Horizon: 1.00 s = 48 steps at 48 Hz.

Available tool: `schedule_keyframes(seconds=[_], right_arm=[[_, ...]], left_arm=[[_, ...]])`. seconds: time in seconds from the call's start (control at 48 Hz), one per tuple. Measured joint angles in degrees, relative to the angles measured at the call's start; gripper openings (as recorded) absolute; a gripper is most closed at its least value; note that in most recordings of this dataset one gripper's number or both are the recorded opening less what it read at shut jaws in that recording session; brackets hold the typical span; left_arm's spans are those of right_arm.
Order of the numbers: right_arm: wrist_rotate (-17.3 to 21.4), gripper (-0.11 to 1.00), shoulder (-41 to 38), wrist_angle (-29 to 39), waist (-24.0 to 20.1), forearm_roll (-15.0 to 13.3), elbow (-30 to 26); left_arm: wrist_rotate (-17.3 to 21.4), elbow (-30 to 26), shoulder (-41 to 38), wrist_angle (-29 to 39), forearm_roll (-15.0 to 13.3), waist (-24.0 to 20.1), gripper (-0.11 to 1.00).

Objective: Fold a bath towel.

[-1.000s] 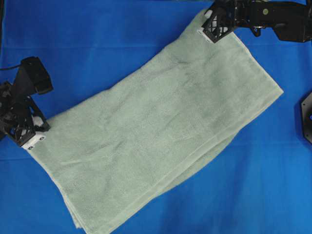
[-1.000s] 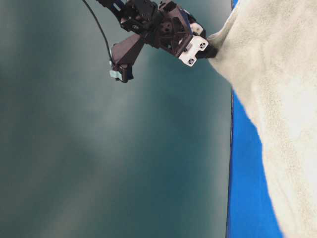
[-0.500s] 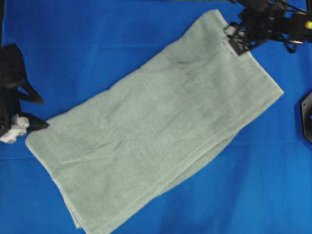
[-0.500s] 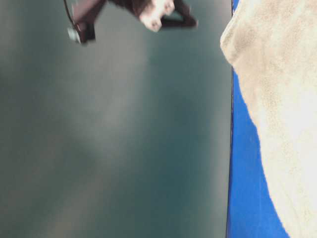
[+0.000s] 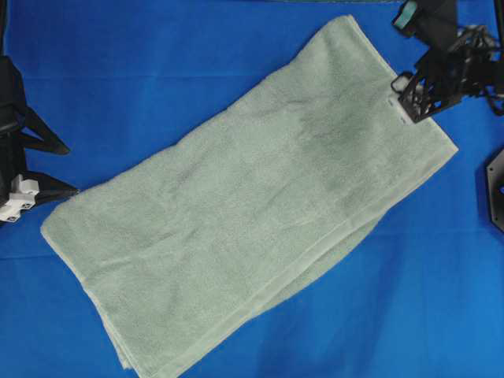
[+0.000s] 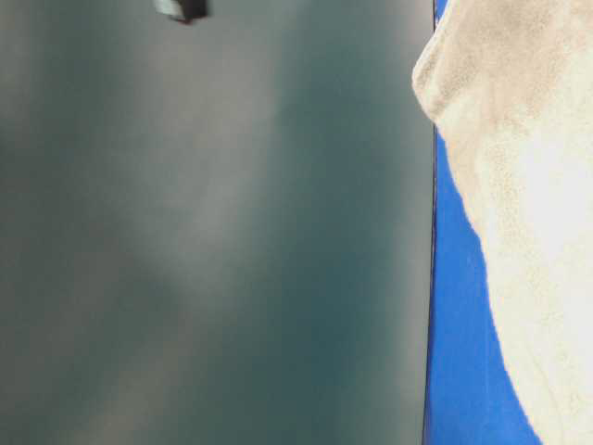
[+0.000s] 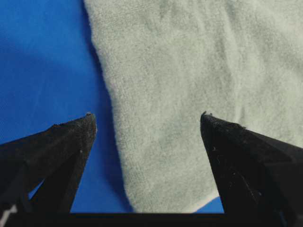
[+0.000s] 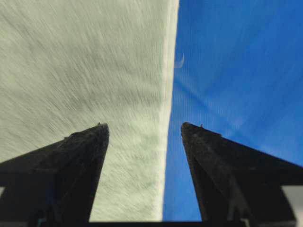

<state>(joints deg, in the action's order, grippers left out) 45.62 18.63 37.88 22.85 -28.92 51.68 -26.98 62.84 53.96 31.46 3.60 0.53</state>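
Observation:
The bath towel (image 5: 244, 205) is pale sage green and lies flat, running diagonally from lower left to upper right, doubled over with a lower layer showing along its near edge. My left gripper (image 5: 69, 169) is open and empty just off the towel's left corner. In the left wrist view (image 7: 147, 116) that towel corner (image 7: 189, 94) lies below, between the spread jaws. My right gripper (image 5: 409, 101) is open over the towel's far right edge. In the right wrist view (image 8: 144, 125) the hemmed edge (image 8: 168, 118) runs between the jaws. The table-level view shows the towel (image 6: 528, 204).
A bright blue cloth (image 5: 157, 63) covers the table under the towel and also shows in the table-level view (image 6: 454, 324). A black fixture (image 5: 496, 189) sits at the right edge. A bit of arm (image 6: 182, 7) shows at the top of the table-level view.
Both grippers let go of the towel corners and opened. The left one drew back to the left. The right one moved right and down along the towel's edge. The corners now lie flat.

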Motion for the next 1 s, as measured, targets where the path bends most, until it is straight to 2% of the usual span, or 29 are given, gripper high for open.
schedule_keyframes(seconds=[0.312,0.437,0.5,0.687,0.812,1.0], right_arm=[[0.9,0.64,-9.3,-7.6,4.1,0.3,4.7],[0.8,0.62,-10.8,-11.7,4.0,1.1,5.4],[0.9,0.57,-11.3,-12.7,4.0,1.7,5.4],[1.0,0.15,-11.3,-14.1,4.0,4.1,6.1],[0.8,0.14,-11.1,-14.2,3.9,6.9,6.5],[0.8,0.14,-7.8,-12.4,4.0,8.6,7.8]], left_arm=[[0.1,0.1,0.0,0.1,0.0,0.0,0.85],[0.0,0.0,0.0,0.0,0.0,0.0,0.85],[0.1,0.1,0.0,0.0,0.1,0.0,0.85],[0.1,0.1,0.0,0.0,0.0,0.0,0.85],[0.1,0.0,0.0,0.0,0.0,0.0,0.85],[0.1,0.0,0.0,0.0,0.0,-0.1,0.85]])
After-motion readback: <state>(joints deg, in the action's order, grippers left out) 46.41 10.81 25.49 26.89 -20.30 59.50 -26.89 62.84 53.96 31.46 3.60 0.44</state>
